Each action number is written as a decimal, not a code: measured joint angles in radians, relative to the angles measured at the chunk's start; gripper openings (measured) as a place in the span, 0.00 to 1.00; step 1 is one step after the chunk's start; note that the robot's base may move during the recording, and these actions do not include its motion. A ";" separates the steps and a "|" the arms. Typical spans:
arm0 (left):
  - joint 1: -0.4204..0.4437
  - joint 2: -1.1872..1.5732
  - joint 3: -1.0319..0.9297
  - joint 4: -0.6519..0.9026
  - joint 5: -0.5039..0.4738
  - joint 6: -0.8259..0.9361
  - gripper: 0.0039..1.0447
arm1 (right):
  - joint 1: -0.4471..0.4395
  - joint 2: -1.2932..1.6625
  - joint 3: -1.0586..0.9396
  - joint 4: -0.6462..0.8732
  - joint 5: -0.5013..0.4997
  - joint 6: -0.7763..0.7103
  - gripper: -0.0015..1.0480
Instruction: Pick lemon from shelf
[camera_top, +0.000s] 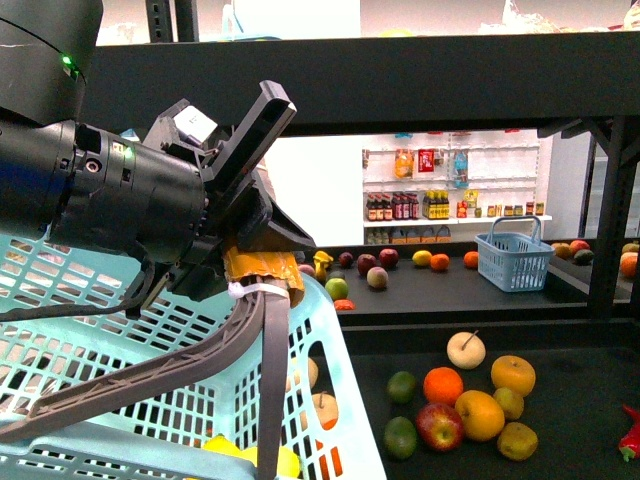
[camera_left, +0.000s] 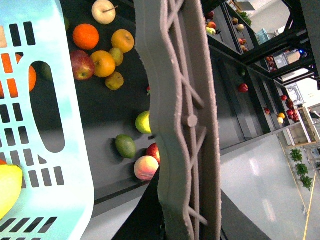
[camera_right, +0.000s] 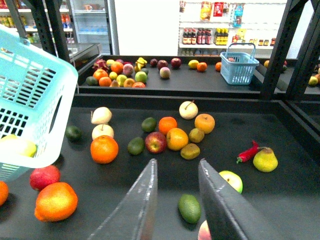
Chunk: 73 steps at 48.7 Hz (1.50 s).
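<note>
**Left.** The left gripper (camera_top: 290, 170) sits above a light-blue basket (camera_top: 330, 400). It meets the basket's grey handle (camera_top: 268, 350) at an orange-taped, white-tied spot. In the front view its two fingers stand apart, and in the left wrist view the handle runs straight through the middle of the picture. The jaws clamp the handle. The basket hangs tilted over the left part of the shelf (camera_top: 580, 400), above its lower black deck.

**Lemon.** The lemon (camera_left: 7, 192) is a bright yellow, smooth fruit. It lies inside the basket, low against the slotted wall, and not on the deck.

**Centre.** Loose fruit lies clustered on the lower deck. An orange (camera_top: 442, 385) sits just beside a red apple (camera_top: 438, 427), with a pale stemmed apple (camera_top: 466, 350) behind them.

**Right gripper.** The right gripper (camera_right: 177, 165) hovers over the deck with its fingers spread and nothing between them. A lime (camera_right: 190, 208) shows in the gap, lying on the deck.

**Right.** A small blue basket (camera_top: 515, 262) stands upright on the farther deck. A red chili (camera_top: 630, 435) lies at the picture's edge.
</note>
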 joint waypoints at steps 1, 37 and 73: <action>0.000 0.000 0.000 0.000 0.000 0.000 0.09 | 0.000 -0.002 -0.005 0.000 0.000 0.000 0.20; 0.000 0.000 0.000 0.000 -0.002 -0.004 0.09 | 0.000 -0.058 -0.051 0.002 0.000 0.003 0.21; 0.231 -0.013 -0.075 0.365 -0.360 -0.403 0.09 | 0.000 -0.058 -0.051 0.002 0.000 0.005 0.93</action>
